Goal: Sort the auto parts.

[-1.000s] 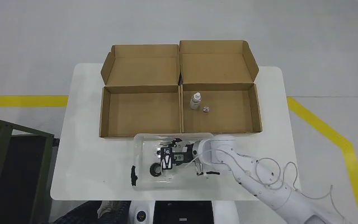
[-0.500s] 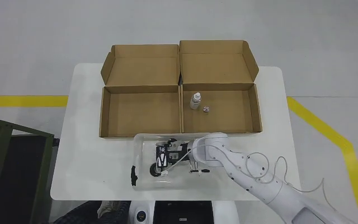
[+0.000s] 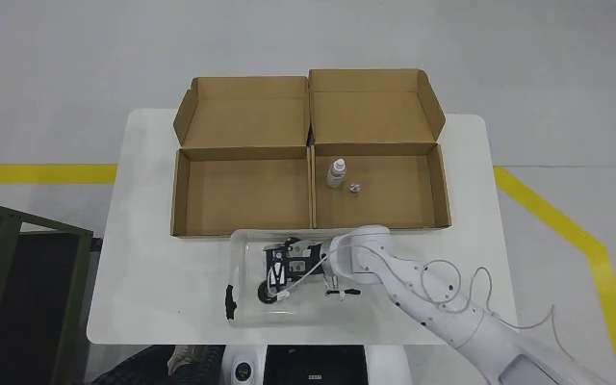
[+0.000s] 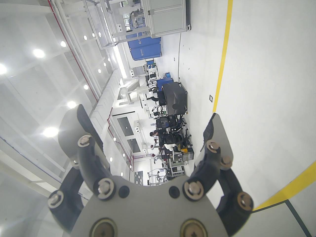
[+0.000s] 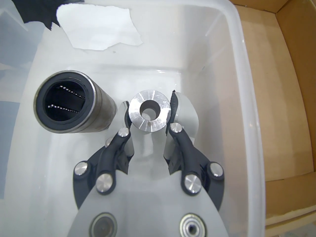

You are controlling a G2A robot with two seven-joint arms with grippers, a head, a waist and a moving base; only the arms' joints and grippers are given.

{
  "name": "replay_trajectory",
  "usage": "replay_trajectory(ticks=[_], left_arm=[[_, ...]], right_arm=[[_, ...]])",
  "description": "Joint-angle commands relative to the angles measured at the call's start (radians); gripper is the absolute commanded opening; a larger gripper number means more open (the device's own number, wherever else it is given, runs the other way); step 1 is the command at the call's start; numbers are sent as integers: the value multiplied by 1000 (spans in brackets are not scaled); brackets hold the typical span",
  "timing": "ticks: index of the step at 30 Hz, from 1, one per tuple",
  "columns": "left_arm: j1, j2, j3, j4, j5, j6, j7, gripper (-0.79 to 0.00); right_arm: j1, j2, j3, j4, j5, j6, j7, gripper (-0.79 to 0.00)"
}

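Bushing [image 5: 159, 104], silver with a through bore, sits inside the clear bin [image 5: 237, 38], near the bin wall that faces the cardboard box [image 5: 271, 87]. Right gripper [image 5: 149, 111] is clamped on it, pads on opposite round flanks, bore end toward the wrist. Likely gripped there because the flanks are the only graspable faces. Can't tell if it's off the bin floor. Linear bearing [image 5: 74, 102] lies just beside it in the bin, clear of the fingers. Left gripper [image 4: 147, 114] is spread wide and empty, away from the bin.

A white table [image 3: 144, 241] stands beside a dark green frame [image 3: 38, 289] and yellow floor tape [image 3: 58, 173].
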Motion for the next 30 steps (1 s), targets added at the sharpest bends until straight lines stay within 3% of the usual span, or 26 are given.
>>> replay_trajectory(ticks=[1, 14, 30], left_arm=[[0, 0, 0, 0, 0, 0, 0, 0], [0, 0, 0, 0, 0, 0, 0, 0], [0, 0, 0, 0, 0, 0, 0, 0]], right_arm=[[-7, 3, 11, -21, -2, -4, -1, -785], [-105, 46, 138, -222, 5, -43, -41, -785], [-271, 107, 407, -411, 70, -71, -214, -785]])
